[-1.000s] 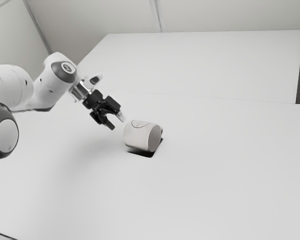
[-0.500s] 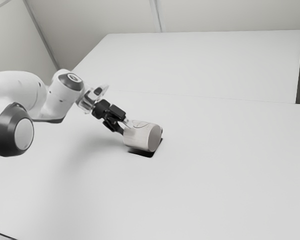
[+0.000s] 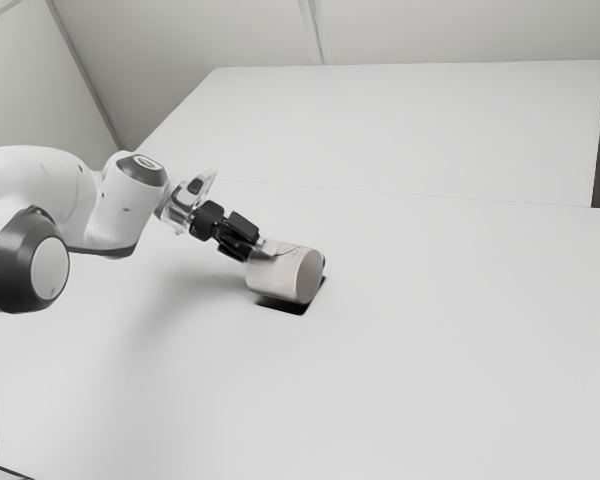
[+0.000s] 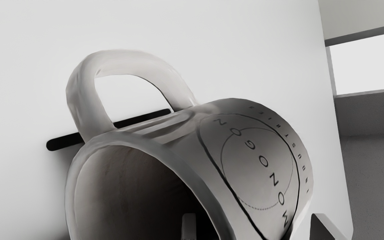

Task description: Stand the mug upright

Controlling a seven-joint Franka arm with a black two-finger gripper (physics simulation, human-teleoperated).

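"How's the light on that broad, flat white tabletop (image 3: 430, 380)?"

"Bright and pale, with a soft-edged grey shadow (image 3: 170, 310) toward the exterior view's left."

"And the off-white, cylindrical, ceramic-looking mug with black lettering (image 4: 245, 166)?"

"In the wrist view, its curved handle (image 4: 82, 96) looks pale; the printed side is greyer, and the hollow sinks nearly to black."

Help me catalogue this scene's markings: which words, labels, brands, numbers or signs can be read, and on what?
"MONOGON": on the side of the mug.
"INDUSTRIES": smaller and fainter, also on the mug.
Mark on the arm's badge: too small to read.
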